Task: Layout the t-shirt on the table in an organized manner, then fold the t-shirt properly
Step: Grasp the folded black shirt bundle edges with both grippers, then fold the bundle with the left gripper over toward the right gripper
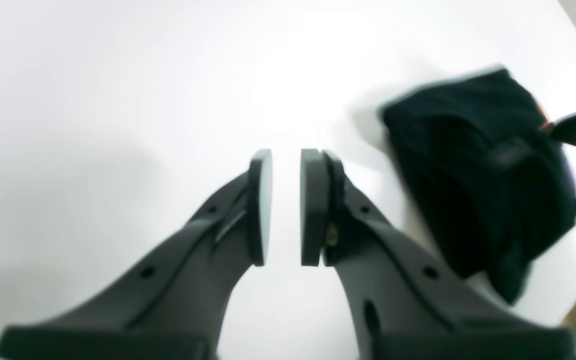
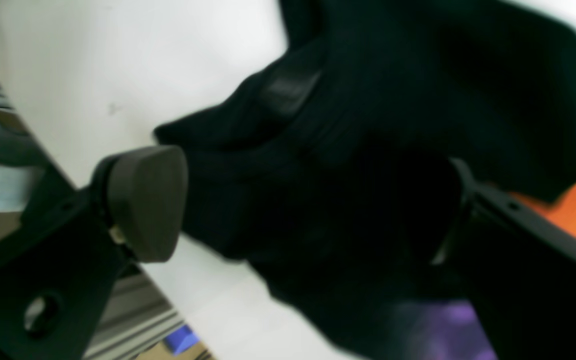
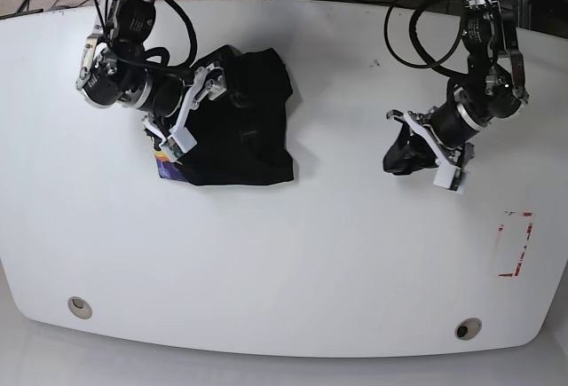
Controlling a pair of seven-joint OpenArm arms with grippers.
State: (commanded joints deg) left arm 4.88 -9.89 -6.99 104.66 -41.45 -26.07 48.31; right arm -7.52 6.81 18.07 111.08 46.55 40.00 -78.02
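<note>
T-shirt bunched between the spread right hand fingers.

No readable text, labels, brands or numbers anywhere.

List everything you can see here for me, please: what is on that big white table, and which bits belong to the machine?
glossy white table: one, white, fills the base view.
bunched soft black t-shirt: one, black, far left part of the table in the base view.
round metal-ringed holes: two, silver, near edge, the other at.
red tape rectangle: one, red, near the right edge in the base view.
cables: several, dark and one yellow, beyond the far edge.
right gripper: one, black and white, jaws apart around the t-shirt's edge.
left gripper: one, black, jaws slightly apart over bare table, holding nothing.
</note>
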